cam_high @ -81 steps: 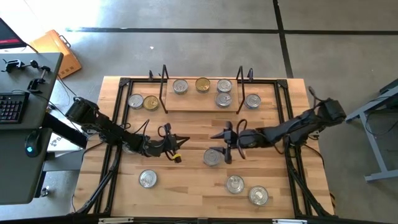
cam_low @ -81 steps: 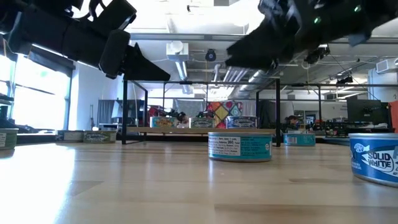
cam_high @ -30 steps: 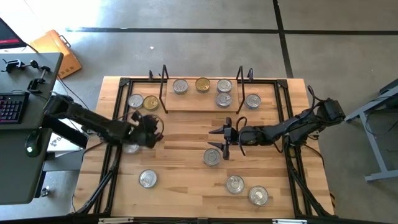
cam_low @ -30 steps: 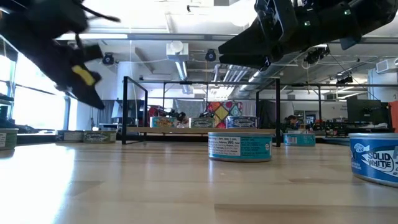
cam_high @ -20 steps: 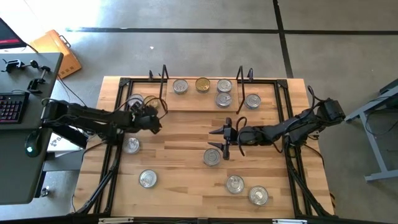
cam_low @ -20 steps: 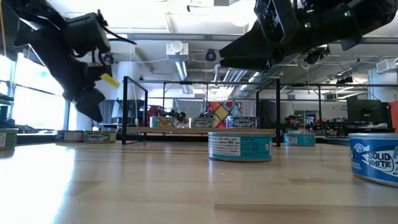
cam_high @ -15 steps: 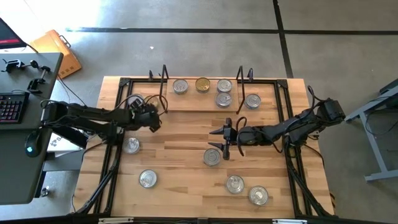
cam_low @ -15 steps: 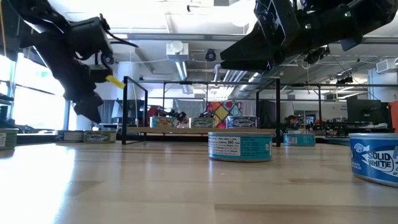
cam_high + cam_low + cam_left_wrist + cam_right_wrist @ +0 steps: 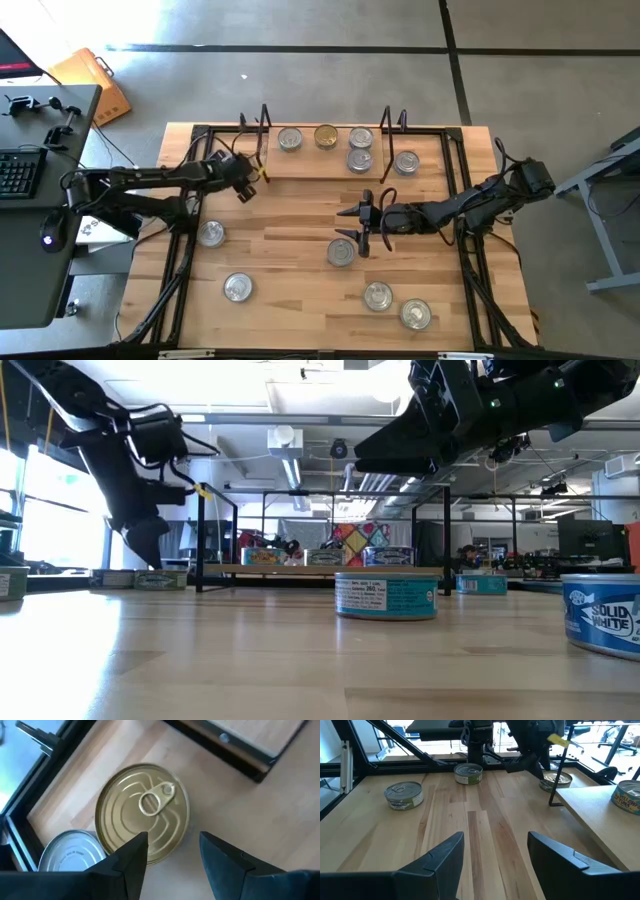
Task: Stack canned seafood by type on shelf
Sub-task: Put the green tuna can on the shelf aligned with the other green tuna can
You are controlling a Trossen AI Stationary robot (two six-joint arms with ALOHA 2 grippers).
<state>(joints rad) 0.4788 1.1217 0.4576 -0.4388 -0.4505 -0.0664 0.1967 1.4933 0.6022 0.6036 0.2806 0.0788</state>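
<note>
Beside the low wooden shelf (image 9: 322,160), I hold my left end effector (image 9: 170,852) part open over the gold-topped round tin (image 9: 142,812); descending off-centre could nudge the touching silver-topped tin (image 9: 70,851).

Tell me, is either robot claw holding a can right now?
No. The left gripper is open above the gold-topped tin without touching it, and the right gripper hangs open over the table, empty.

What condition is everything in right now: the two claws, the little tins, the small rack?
left gripper: open, empty, hovering over the gold-topped tin.
right gripper: open, empty, above mid-table.
gold-topped tin: sealed, upright on the table beside a silver-topped tin.
shelf: holds four upright tins, none stacked.
loose tins: upright on the table.
</note>
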